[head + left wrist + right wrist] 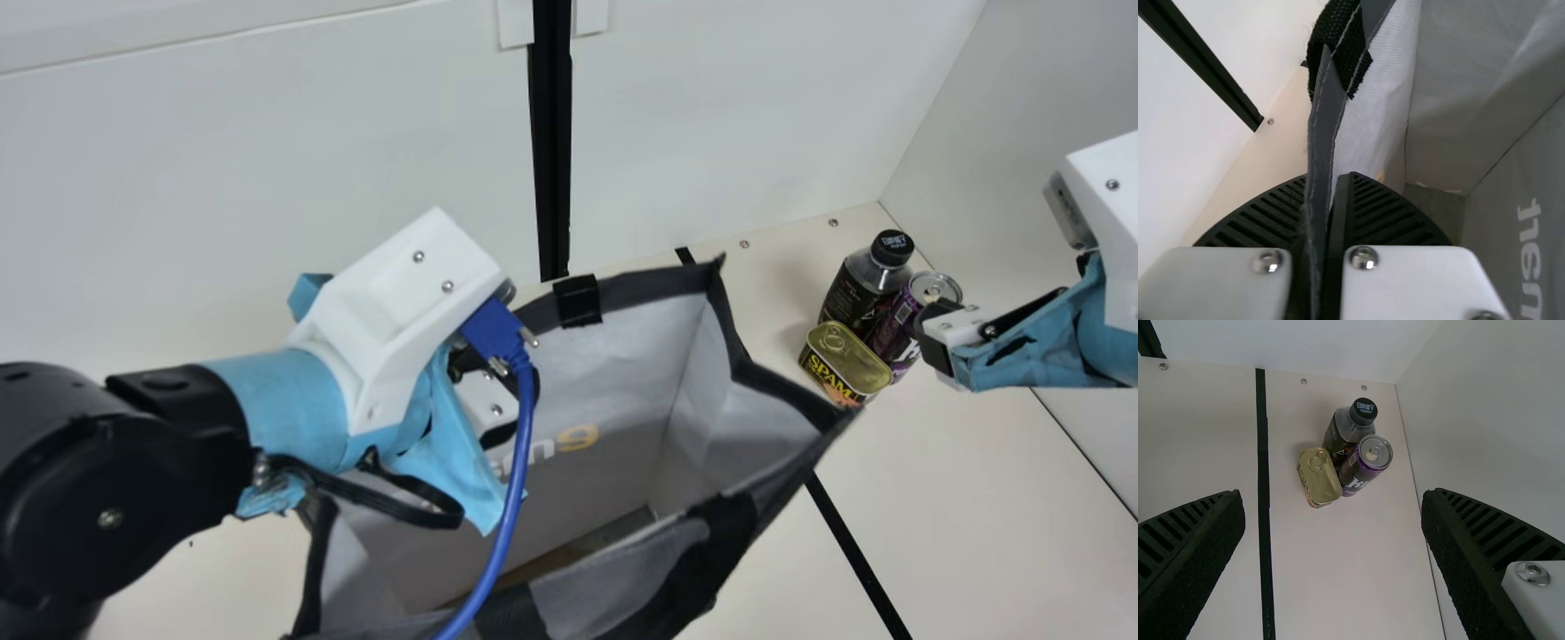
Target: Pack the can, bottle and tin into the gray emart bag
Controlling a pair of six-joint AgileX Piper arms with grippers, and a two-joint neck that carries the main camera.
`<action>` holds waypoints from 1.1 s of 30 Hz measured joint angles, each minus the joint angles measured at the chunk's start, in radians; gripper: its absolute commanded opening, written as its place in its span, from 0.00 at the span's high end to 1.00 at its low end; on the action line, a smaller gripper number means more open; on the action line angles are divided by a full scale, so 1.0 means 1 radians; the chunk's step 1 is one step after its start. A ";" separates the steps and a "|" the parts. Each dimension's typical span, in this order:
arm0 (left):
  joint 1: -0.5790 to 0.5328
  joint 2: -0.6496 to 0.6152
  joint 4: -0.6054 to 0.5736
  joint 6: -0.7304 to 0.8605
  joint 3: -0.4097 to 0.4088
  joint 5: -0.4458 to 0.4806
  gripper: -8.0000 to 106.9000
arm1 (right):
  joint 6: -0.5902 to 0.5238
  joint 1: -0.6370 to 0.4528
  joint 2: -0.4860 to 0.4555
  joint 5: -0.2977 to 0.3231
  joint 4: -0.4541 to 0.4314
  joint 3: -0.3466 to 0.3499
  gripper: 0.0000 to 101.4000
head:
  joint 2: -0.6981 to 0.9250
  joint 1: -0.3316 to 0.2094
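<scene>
The gray bag stands with its mouth open at the middle of the main view. My left gripper is at its far rim; in the left wrist view the left gripper is shut on the bag's edge. Beyond the bag's right corner, the dark bottle, purple can and gold tin stand close together. My right gripper is above and right of them. In the right wrist view the right gripper is open, with bottle, can and tin farther off.
White walls rise behind and at the right of the cream table. A black stripe runs along the table between the bag and its right part. A blue cable hangs from my left wrist across the bag's mouth.
</scene>
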 measured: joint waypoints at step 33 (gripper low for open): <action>-0.020 -0.184 0.479 -0.410 0.123 -0.060 0.84 | 0.000 0.000 0.000 0.000 0.000 0.000 0.10 | 0.000 0.000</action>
